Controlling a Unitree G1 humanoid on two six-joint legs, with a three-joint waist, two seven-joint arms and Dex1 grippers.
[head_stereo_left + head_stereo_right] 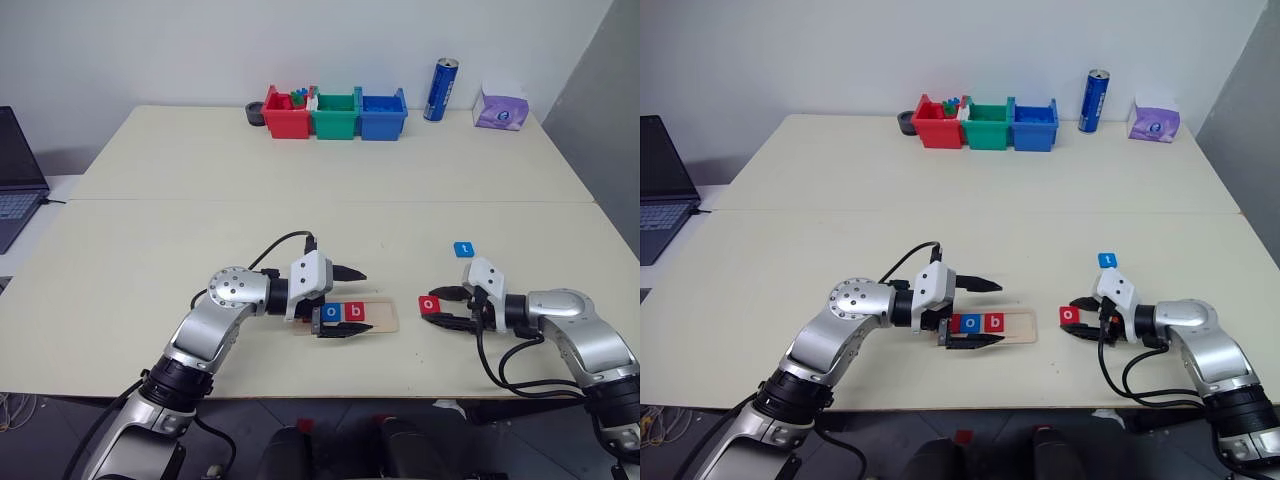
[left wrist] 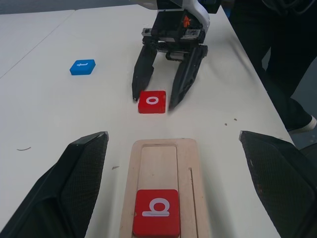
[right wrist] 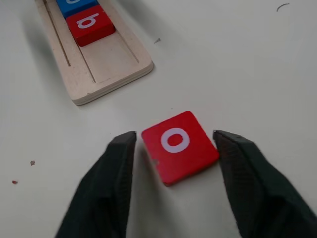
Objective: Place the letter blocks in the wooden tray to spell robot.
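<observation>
We see the wooden tray lying near the front edge of the table, with a blue "o" block and a red "b" block sitting side by side in its groove; the tray's right end is bare. Our left gripper hovers at the tray's left part, one finger on the far side and one on the near side, jaws spread wide with nothing between them. Just right of the tray, a red "o" block rests flat on the table. Our right gripper straddles it, a finger close on either side with a thin gap showing at each edge, so the jaws are partly open and have not clamped it. A blue "t" block lies alone, farther back and slightly right of the red "o". Along the far edge stand red, green and blue bins, a blue can and a purple tissue pack.
</observation>
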